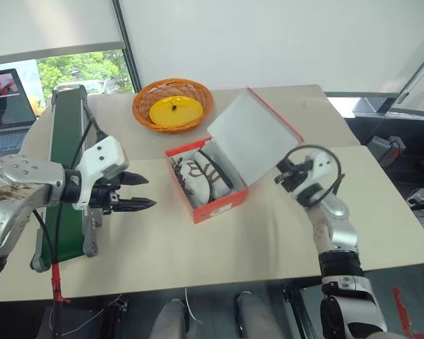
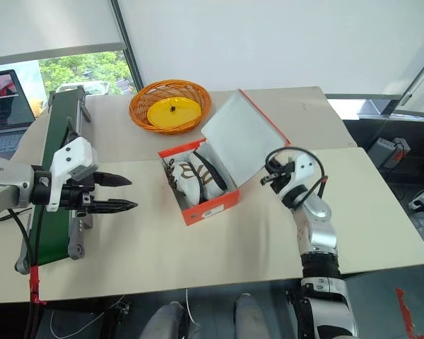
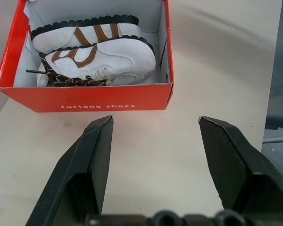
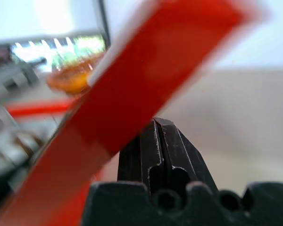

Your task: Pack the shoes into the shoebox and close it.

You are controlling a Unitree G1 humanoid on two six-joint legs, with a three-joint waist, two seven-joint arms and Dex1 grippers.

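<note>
- My right gripper (image 2: 267, 176), pinched shut, is beside the raised lid (image 1: 251, 134) of the shoebox (image 1: 219, 205): a glancing push could tip it shut over the shoes (image 1: 201, 176).
- My left gripper (image 1: 143, 192), spread and holding nothing, waits beside the shoebox, bracing nothing.

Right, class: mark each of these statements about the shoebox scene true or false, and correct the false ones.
1. Both shoes lie inside the shoebox. True.
2. The shoebox lid is shut flat. False: it stands raised.
3. The left gripper is open and holds nothing. True.
4. The right gripper is wide open. False: its fingers are shut, beside the lid.
5. The wicker basket holds a shoe. False: it holds a yellow disc.
</note>
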